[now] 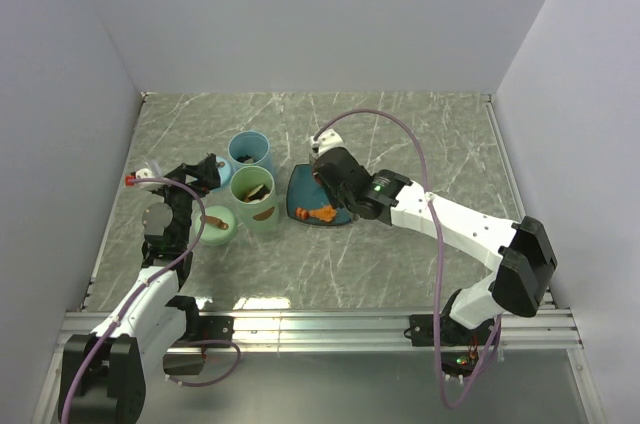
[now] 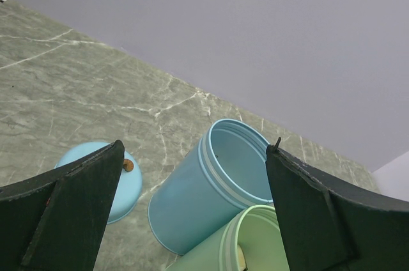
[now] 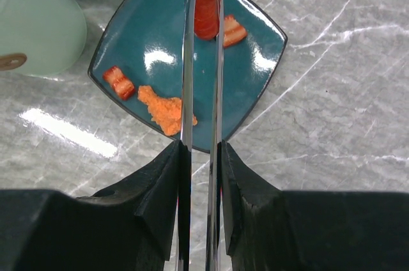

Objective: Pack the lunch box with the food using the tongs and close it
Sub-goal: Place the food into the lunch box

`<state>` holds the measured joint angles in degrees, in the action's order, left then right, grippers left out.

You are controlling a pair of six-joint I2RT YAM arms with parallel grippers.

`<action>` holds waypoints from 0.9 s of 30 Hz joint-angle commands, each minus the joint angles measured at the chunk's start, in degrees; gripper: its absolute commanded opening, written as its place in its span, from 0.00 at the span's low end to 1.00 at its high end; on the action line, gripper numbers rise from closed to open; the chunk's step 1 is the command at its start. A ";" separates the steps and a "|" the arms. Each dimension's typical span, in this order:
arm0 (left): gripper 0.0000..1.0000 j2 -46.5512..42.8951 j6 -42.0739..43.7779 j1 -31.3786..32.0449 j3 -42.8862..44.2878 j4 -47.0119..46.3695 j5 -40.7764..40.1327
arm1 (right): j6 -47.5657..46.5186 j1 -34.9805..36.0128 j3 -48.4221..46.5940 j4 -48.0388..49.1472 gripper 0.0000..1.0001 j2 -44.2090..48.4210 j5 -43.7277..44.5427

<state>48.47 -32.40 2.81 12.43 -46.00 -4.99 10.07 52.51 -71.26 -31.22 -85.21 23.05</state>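
My right gripper (image 3: 203,156) is shut on the tongs (image 3: 187,92), whose two silver arms reach out over the teal plate (image 3: 147,34). Their tips pinch a red piece of food (image 3: 206,2) near the plate's far corner. More food lies on the plate: two white-and-red bits (image 3: 234,30) (image 3: 119,82) and an orange chunk (image 3: 167,108). From above, the right gripper (image 1: 335,179) hangs over the plate (image 1: 303,194). The lunch box stands in open round tiers: blue (image 1: 250,151) and green (image 1: 262,212). My left gripper (image 2: 195,149) is open left of the blue tier (image 2: 192,201), holding nothing.
A blue lid (image 2: 124,185) with a brown knob lies left of the blue tier. A mint lid (image 1: 218,221) lies in front of the tiers. White walls close the table on three sides. A metal rail (image 1: 330,324) runs along the near edge.
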 commanded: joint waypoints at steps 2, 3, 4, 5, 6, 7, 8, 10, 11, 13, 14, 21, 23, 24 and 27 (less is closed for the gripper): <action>0.99 -0.39 -0.29 -0.35 0.85 -1.90 -0.28 | -1.36 -0.04 -3.88 3.54 0.25 3.03 1.82; 0.99 -0.39 -0.29 -0.26 0.85 -1.90 -0.28 | -1.54 -0.04 -4.06 3.62 0.25 2.94 1.82; 0.99 -0.39 -0.29 -0.26 0.85 -1.90 -0.28 | -1.63 0.05 -4.23 3.71 0.25 2.94 2.00; 0.99 -0.30 -0.38 -0.26 0.85 -1.90 -0.28 | -1.63 0.31 -4.76 3.71 0.25 3.03 2.00; 0.99 -0.22 -0.47 -0.26 0.85 -1.90 -0.28 | -1.89 0.40 -5.02 3.71 0.25 2.94 2.09; 0.99 -0.22 -0.38 -0.26 0.85 -1.82 -0.28 | -2.07 0.57 -5.63 3.63 0.25 3.03 2.18; 0.99 -0.13 -0.29 -0.26 0.85 -1.90 -0.19 | -2.42 0.92 -6.07 3.80 0.25 3.21 2.26; 0.99 -0.21 -0.38 -0.26 0.85 -1.90 -0.19 | -2.86 1.28 -7.48 3.98 0.25 3.30 2.09; 0.99 -0.22 -0.29 -0.26 0.85 -1.90 -0.19 | -3.29 1.71 -8.01 3.98 0.25 3.21 2.26; 0.99 -0.22 -0.29 -0.26 0.93 -1.90 -0.19 | -3.91 2.24 -10.11 3.80 0.25 2.77 2.88; 0.99 -0.22 -0.29 -0.35 0.93 -1.90 -0.19 | -4.52 2.85 -10.91 3.71 0.25 2.68 3.14; 0.99 -0.30 -0.29 -0.35 0.93 -1.81 -0.28 | -8.83 5.75 -18.29 6.17 0.24 -0.04 4.02; 0.99 -0.39 -0.29 -0.26 0.85 -1.90 -0.37 | -9.54 6.37 -21.01 6.44 0.24 -1.53 3.93; 0.99 -0.39 -0.29 -0.26 0.85 -1.90 -0.37 | -11.10 6.98 -22.67 6.70 0.24 -2.67 4.02; 0.99 -0.30 -0.20 -0.26 1.02 -1.90 -0.37 | -12.44 7.60 -25.32 6.26 0.24 -4.61 2.62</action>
<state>48.47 -32.40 2.81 12.43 -46.00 -4.99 0.99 59.18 -92.60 -28.67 -88.05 25.36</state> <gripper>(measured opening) 0.995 0.356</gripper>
